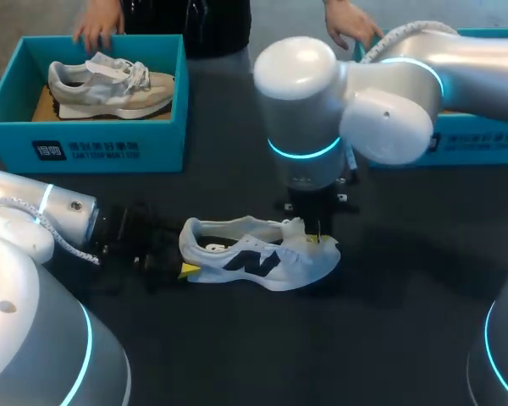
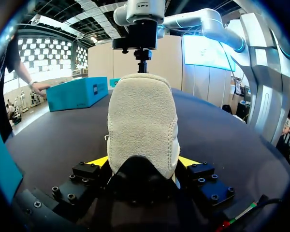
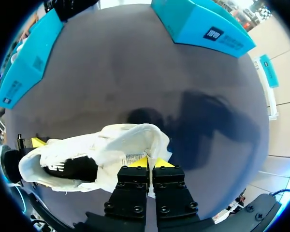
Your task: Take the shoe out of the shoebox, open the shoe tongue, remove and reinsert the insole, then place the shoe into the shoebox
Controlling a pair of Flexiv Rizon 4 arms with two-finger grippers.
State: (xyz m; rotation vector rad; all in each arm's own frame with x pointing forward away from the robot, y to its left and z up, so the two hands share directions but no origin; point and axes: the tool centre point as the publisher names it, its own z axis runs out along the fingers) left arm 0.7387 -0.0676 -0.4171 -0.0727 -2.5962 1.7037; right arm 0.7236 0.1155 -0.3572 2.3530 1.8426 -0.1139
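I'm seeing the shoe lying across the table's middle, my left gripper clamping its heel, my right gripper pinching its upper. The shoebox is blocking the far left corner, a second box the far right. Bare lanes are running between.

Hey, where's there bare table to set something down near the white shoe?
Bare table runs in front of the white shoe, and right of it, in front of the right teal box. Crowded: left gripper clamps the heel, right gripper the tongue end, and the left shoebox stands behind them.
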